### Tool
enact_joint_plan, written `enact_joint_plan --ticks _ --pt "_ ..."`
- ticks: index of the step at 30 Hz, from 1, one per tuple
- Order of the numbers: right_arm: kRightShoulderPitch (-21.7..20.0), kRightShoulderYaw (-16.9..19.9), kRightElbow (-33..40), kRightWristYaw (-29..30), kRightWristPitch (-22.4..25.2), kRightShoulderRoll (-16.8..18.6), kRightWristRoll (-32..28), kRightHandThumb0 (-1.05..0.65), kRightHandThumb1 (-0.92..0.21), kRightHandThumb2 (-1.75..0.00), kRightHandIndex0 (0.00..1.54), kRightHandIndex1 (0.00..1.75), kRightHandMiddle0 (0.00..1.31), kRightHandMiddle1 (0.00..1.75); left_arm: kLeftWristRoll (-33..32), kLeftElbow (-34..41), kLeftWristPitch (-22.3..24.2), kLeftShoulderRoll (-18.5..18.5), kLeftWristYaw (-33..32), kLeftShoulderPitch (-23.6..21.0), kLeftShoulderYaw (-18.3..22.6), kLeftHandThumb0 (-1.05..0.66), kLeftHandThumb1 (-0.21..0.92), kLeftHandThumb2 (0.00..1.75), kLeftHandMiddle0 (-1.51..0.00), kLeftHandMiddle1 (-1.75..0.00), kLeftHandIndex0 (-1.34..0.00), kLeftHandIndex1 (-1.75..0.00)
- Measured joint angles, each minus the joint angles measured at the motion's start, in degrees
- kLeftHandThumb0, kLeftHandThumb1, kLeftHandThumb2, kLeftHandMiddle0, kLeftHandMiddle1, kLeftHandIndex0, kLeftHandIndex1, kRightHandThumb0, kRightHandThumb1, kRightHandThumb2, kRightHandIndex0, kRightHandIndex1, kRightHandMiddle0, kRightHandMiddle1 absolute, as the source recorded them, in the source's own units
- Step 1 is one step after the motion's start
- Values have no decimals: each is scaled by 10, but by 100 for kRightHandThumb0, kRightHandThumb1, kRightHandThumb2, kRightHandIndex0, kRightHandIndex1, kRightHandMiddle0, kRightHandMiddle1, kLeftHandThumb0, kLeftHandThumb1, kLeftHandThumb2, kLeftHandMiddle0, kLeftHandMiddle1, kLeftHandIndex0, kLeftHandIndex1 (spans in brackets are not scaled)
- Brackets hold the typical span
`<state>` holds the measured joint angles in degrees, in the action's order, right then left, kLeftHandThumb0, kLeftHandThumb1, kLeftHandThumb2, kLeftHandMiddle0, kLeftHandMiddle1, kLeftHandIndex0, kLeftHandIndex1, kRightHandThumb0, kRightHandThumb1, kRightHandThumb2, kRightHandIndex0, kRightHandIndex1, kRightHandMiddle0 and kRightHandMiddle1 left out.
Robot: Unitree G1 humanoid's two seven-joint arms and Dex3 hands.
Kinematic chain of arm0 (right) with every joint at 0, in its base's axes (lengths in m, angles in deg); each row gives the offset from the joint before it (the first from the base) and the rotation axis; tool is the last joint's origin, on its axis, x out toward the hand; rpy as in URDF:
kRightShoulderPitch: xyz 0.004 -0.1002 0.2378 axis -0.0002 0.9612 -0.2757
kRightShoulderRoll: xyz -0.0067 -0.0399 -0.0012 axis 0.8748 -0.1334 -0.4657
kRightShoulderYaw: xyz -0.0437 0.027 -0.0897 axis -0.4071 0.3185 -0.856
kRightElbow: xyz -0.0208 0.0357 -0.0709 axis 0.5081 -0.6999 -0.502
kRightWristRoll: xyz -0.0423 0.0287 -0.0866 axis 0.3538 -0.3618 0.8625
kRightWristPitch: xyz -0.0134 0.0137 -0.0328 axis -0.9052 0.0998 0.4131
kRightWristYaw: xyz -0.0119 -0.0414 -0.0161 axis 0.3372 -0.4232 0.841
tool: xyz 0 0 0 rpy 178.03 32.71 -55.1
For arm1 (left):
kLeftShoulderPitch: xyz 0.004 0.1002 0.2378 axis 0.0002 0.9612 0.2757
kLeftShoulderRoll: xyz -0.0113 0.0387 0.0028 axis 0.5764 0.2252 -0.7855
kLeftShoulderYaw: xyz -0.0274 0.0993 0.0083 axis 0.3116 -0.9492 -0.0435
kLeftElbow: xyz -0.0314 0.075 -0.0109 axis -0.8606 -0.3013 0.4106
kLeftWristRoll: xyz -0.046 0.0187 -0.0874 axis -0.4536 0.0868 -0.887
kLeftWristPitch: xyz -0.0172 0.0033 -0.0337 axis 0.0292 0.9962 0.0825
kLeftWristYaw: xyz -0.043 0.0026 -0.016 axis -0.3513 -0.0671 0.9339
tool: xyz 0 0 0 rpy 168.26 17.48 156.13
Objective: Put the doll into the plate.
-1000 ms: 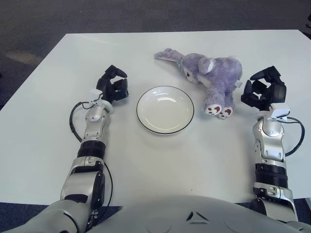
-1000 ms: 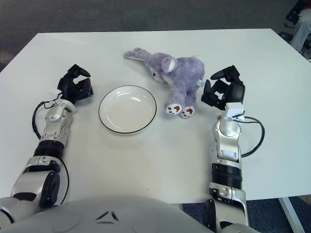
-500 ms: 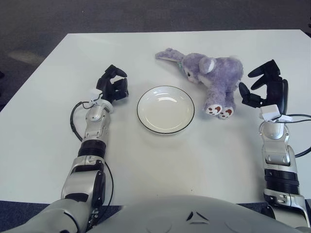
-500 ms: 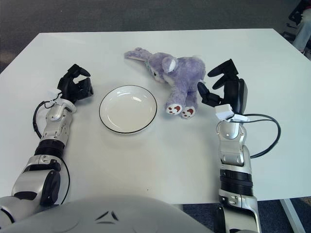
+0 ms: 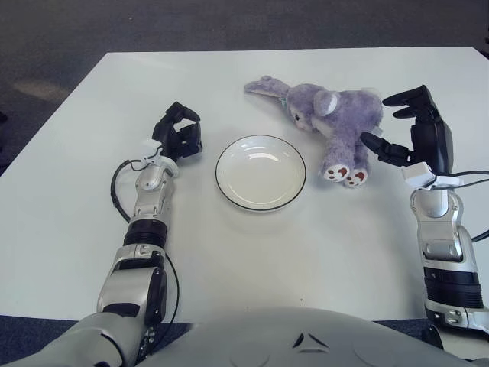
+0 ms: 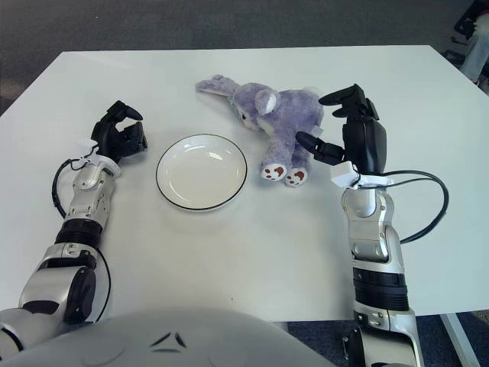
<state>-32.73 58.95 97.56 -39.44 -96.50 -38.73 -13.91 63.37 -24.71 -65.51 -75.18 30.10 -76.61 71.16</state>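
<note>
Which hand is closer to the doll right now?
Right. The right hand, fingers spread, is just beside the doll on its right. The left hand shows left of the plate, across it from the doll.

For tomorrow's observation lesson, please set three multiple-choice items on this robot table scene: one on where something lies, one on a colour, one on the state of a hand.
1. Where does the doll lie?
A. on the plate
B. on the table, right of the plate
C. in the left hand

2. What colour is the doll?
A. purple
B. green
C. orange

3. How is the right hand?
A. clamped on the doll
C. curled into a fist
B. fingers spread, holding nothing

Answers: 1 B, the doll lies on the table beside the bare plate. 2 A, its fur is purple. 3 B, the open fingers sit by the doll's right side without gripping it; the left hand shows left of the plate.
</note>
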Motion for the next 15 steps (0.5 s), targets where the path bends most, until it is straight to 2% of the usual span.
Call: enact_joint_plan --ticks 3,6,9,15 --pt "0 -4 4 -9 -2 -13 4 -103 -92 -38 0 58 0 80 1 0 0 0 -1 0 0 -44 44 116 -103 -175 -51 -175" --pt "0 -9 6 -21 -2 -25 6 -104 -92 -42 0 32 0 70 2 -1 0 -1 -2 -1 0 -44 45 115 -103 -175 -51 -175" --pt "-1 -15 7 -39 -2 -37 7 -105 -92 -43 0 14 0 62 4 -2 0 -1 -2 -1 0 -44 45 115 -103 -175 -51 -175" --pt "-17 -34 16 -66 4 -46 19 -104 -92 -38 0 1 0 41 4 -7 0 -2 -1 -4 0 -43 47 113 -103 -175 -49 -175"
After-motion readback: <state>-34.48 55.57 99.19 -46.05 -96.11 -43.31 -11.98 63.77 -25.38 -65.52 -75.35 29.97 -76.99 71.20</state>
